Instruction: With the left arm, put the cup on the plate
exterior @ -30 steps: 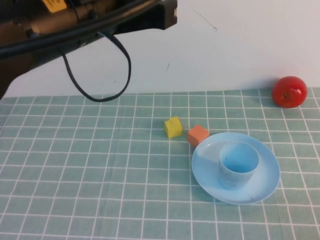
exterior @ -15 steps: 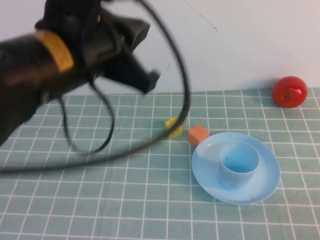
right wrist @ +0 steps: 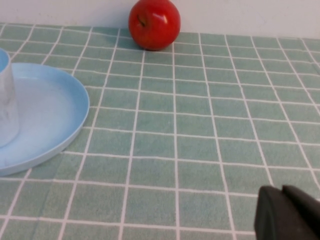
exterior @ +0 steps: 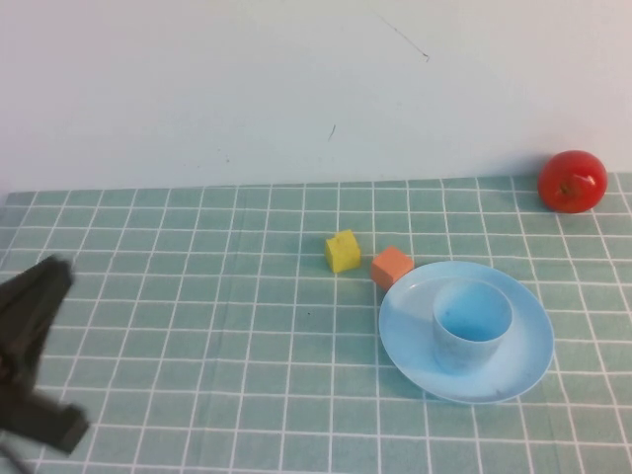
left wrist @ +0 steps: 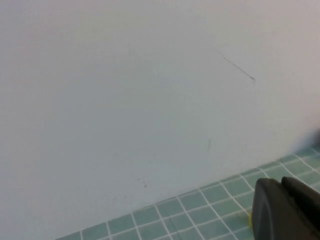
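Note:
The light blue cup (exterior: 472, 331) stands upright inside the light blue plate (exterior: 523, 367) at the right of the green checked mat. The left arm is a dark blurred shape at the mat's near left edge, and my left gripper (exterior: 49, 281) is far from the cup. In the left wrist view the left gripper (left wrist: 282, 187) is shut and empty, facing the white wall. My right gripper (right wrist: 282, 192) is shut and empty, low over the mat to the right of the plate (right wrist: 55, 110). The cup's side (right wrist: 5, 100) shows at the right wrist view's edge.
A yellow block (exterior: 342, 251) and an orange block (exterior: 391, 267) lie just behind the plate's left side. A red apple (exterior: 571, 181) sits at the far right by the white wall; it also shows in the right wrist view (right wrist: 154, 24).
The left arm has swung from the upper left, across the mat's left side, down to the near left corner. The cup and plate have not moved.

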`<state>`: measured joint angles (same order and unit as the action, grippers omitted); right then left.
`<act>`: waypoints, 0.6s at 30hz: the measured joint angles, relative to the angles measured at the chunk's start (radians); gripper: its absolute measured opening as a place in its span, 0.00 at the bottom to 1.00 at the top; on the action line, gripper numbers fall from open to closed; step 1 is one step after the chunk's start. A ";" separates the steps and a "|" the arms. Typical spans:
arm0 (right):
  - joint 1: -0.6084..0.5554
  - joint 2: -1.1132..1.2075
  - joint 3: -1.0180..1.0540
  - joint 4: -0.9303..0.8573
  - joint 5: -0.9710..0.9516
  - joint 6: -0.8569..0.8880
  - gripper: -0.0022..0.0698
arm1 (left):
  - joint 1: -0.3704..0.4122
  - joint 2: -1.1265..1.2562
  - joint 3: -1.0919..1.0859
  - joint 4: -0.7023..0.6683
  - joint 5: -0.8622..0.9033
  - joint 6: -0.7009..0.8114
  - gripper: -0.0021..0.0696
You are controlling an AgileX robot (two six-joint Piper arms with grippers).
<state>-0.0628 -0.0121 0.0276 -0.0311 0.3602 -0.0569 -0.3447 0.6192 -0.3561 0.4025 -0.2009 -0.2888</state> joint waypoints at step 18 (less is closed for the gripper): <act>0.000 0.000 0.000 0.000 0.000 0.000 0.03 | 0.348 -0.629 0.380 0.089 0.119 -0.457 0.03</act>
<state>-0.0628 -0.0121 0.0276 -0.0311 0.3602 -0.0569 0.0028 -0.0096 0.0236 0.4919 -0.0823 -0.7454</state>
